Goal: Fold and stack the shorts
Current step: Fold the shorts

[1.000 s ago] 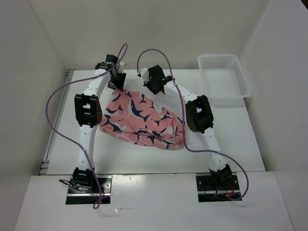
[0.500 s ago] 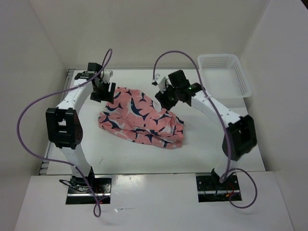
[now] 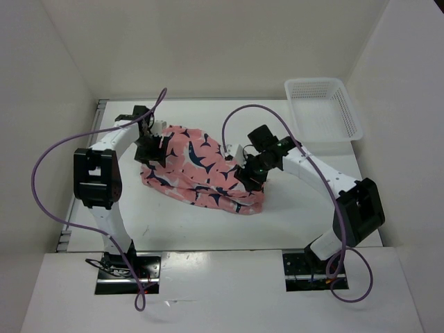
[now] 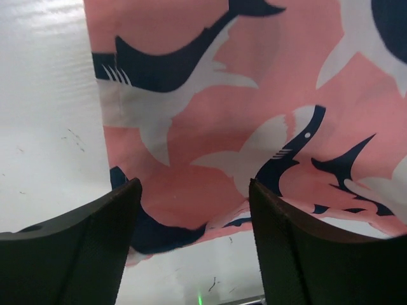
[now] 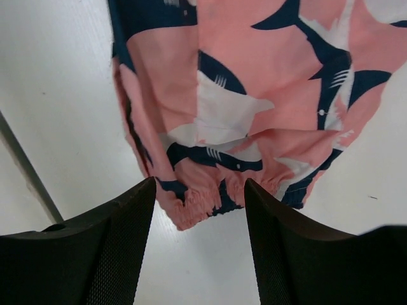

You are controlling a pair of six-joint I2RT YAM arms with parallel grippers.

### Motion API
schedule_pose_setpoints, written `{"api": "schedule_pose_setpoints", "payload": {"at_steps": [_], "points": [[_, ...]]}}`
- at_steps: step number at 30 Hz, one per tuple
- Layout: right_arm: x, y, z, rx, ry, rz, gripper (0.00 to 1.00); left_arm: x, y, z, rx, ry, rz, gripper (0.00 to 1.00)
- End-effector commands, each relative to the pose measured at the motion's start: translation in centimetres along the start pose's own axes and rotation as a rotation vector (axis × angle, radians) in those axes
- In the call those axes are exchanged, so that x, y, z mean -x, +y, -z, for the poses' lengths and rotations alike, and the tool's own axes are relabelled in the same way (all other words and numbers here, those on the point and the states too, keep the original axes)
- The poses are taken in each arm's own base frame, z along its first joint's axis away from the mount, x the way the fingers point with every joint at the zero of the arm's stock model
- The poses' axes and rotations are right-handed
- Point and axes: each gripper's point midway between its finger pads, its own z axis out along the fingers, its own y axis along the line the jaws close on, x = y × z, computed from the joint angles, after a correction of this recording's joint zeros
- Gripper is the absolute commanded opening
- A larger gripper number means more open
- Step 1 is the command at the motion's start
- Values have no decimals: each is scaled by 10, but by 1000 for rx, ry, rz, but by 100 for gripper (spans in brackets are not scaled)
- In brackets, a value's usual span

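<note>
The coral-pink shorts with navy and white sharks lie bunched on the white table between the two arms. My left gripper hangs over their left end, jaws open, with a hem corner of the shorts between the dark fingers and nothing clamped. My right gripper sits over the right end, also open. Below it the gathered waistband of the shorts lies on the table between its fingers, untouched.
A white mesh basket stands at the back right of the table. White walls close in the table on the left, back and right. Purple cables loop off both arms.
The right gripper opened, let go of the shorts and swung right and toward the front to the shorts' right end. The left arm moved left, then down over the left end.
</note>
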Motion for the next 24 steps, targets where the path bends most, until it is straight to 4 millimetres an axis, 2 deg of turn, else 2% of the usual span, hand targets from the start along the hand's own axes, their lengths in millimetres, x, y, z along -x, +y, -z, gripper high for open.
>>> {"api": "schedule_pose_setpoints", "payload": {"at_steps": [1, 3, 6, 8, 9, 10, 12, 13, 15, 16, 18, 20, 21, 22, 24], "points": [[-4, 27, 10, 64, 8, 96, 64, -15, -5, 16, -25, 28, 9, 74], [-15, 36, 5, 77, 52, 134, 66, -26, -1, 16, -15, 66, 24, 69], [-31, 48, -4, 99, 108, 160, 69, -30, 2, 21, 5, 70, 23, 67], [-33, 49, -6, 89, 109, 164, 72, -31, 6, 26, 19, 65, 31, 69], [-37, 48, -8, 81, 122, 163, 74, -31, 11, 27, 22, 64, 43, 71], [-34, 46, -9, 71, 108, 160, 74, -22, 15, 37, 29, 32, 53, 73], [-39, 43, -14, 40, 127, 158, 74, -14, 23, 49, 38, -1, 72, 75], [-34, 39, -15, 16, 109, 155, 74, -11, 24, 57, 49, -17, 69, 76], [-36, 37, -20, -7, 113, 151, 74, -3, 26, 76, 58, -68, 73, 76], [-28, 31, -22, -36, 85, 149, 74, -6, 32, 81, 82, -65, 83, 76], [-27, 27, -27, -57, 79, 126, 72, -18, 33, 88, 103, -61, 84, 76], [-25, 20, -31, -92, 72, 112, 70, -34, 38, 88, 143, -35, 88, 77], [-24, 17, -31, -108, 69, 115, 70, -33, 40, 88, 158, -59, 86, 77], [-22, 16, -31, -113, 61, 117, 69, -41, 40, 79, 156, -37, 88, 77], [-25, 14, -34, -118, 70, 106, 66, -38, 43, 79, 168, -61, 86, 77]]}}
